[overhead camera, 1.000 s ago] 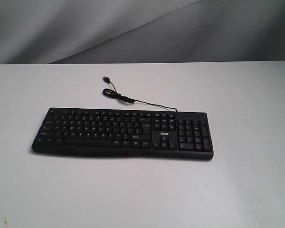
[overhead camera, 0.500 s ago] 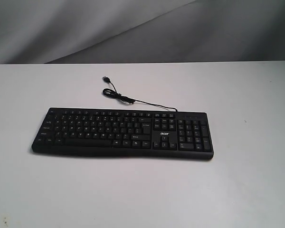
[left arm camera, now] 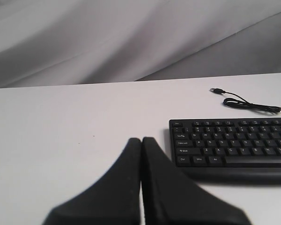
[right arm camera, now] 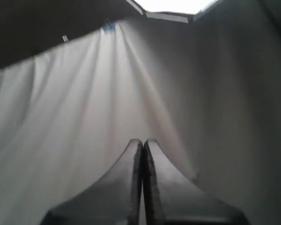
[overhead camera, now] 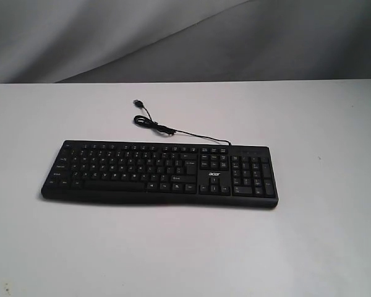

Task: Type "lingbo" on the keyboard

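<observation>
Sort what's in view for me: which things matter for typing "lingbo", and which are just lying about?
For the job:
- keyboard
- left hand, shut
- right hand, shut, pointing at the backdrop

Just there:
- USB cable, plug end loose on the table
- grey cloth backdrop

Matt black plastic keyboard (overhead camera: 161,173) beside the matt black left claw (left arm camera: 141,139), smooth matt white bench (overhead camera: 309,247), creased grey cloth (right arm camera: 84,117) facing the right claw (right arm camera: 143,140)
</observation>
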Robot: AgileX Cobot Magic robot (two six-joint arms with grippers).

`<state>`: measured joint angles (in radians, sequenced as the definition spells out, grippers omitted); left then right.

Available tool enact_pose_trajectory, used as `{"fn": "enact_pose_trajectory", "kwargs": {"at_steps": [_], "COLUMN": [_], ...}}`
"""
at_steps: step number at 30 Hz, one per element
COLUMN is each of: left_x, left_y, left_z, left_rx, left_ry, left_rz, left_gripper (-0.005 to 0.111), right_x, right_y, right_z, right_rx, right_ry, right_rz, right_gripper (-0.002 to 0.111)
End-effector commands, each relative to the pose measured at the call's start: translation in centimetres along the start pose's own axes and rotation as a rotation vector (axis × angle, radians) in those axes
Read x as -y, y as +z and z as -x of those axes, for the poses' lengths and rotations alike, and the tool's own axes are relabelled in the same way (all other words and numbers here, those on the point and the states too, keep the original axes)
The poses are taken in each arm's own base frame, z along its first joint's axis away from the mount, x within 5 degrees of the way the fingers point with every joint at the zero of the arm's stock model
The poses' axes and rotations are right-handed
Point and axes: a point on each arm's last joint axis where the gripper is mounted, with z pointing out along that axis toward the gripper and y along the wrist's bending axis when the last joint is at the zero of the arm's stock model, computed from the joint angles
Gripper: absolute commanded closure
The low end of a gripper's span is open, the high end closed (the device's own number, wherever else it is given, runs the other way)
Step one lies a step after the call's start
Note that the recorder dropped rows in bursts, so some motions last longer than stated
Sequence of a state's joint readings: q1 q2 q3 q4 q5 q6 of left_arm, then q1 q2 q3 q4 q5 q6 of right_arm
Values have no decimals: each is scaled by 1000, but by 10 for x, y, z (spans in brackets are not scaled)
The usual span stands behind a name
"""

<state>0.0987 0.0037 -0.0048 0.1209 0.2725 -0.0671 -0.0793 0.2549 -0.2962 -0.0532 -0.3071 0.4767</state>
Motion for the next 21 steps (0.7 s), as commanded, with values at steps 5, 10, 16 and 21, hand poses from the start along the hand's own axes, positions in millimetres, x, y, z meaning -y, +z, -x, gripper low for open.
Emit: {"fn": "enact_pose_trajectory", "kwargs": {"at_steps": [5, 10, 16, 21], "left_x": [0, 0, 0, 0], "left_y": [0, 0, 0, 0], "left_z": [-1, -1, -1, -1], "left_rx": [6, 6, 6, 6], "left_ry": [-6, -6, -6, -6], "left_rz": [-1, -1, -1, -1], "left_gripper": [106, 106, 106, 106], "right_x": [14, 12, 3, -4], "right_y": [84, 137, 186, 216], "right_z": [-40, -89, -146, -165], "right_rx": [-503, -781, -1089, -1232], "right_ry": [-61, -175, -308, -404], "right_rz": [-178, -149, -147, -121], "right_gripper": [108, 108, 108, 108]}}
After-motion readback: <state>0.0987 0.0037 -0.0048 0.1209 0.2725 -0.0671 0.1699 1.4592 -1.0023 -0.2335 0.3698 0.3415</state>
